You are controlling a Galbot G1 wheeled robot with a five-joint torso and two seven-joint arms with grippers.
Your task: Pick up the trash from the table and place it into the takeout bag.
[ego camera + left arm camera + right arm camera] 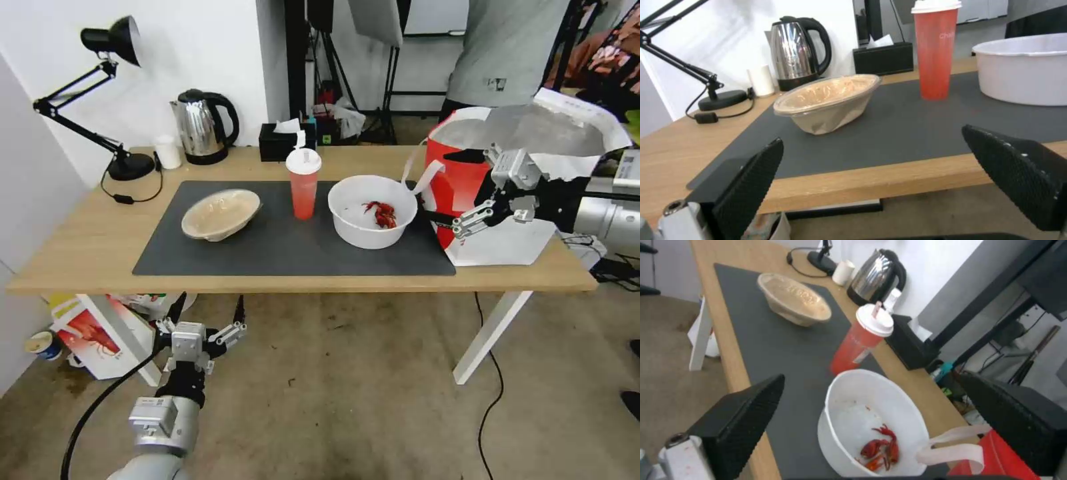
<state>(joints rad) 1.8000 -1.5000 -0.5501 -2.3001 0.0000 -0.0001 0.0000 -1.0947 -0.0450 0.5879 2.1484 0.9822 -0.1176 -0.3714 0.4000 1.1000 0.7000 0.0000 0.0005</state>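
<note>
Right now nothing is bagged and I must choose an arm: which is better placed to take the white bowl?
Probably the right. The right gripper hangs open over the table beside the white bowl and takeout bag; the left gripper sits open below the table's edge.

A black articulated desk lamp (110, 40) stands at the far left corner of the bench, its round base (131, 166) resting on the wood and its cord with an inline switch (123, 198) trailing forward. A small white cylinder (168, 152) sits just beside the base. A steel electric kettle (200, 125) with a black handle stands next to it. A black tissue box (285, 142) holds a protruding white tissue. On the floor lies a red-and-white printed box with a crayfish picture (93, 333).
</note>
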